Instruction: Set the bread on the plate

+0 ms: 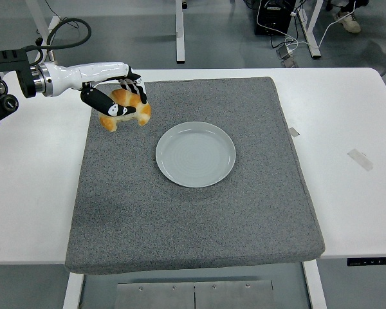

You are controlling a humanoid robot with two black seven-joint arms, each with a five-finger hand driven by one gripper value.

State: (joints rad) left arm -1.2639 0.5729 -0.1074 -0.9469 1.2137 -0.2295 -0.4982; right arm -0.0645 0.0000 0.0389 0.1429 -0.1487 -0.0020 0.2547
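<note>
Bread (pixel 125 108): one golden-brown roll, lobed and uneven in outline, glossy crust. Held clear of the mat (pixel 193 219) near the mat's far-left corner, well left of and beyond the plate (pixel 195 154). Not touching the plate.

Left hand (pixel 116 98): enters from the left edge, white forearm shell, black fingers (pixel 100 100). The fingers are wrapped over the far and right side of the bread, clasping it; the thumb side crosses its front. The lower part of the roll shows beneath the hand.

Right hand: not in view.

Plate: pale grey-white, round, empty, lying flat near the mat's centre, slightly toward the far edge.

Mat: grey, felt-like, rectangular, covering most of the middle of the white tabletop (pixel 354 129).

Handling, judged: bread is likely light and soft, with a crust that dents under pressure; firm squeezing would crush or deform it. The glazed surface may be a little slippery, and the lobes give uneven purchase. Best hold is a broad wrap across the widest part from the side, as now, rather than a pinch at one lobe. It is unlikely to break if set down gently on the plate.
</note>
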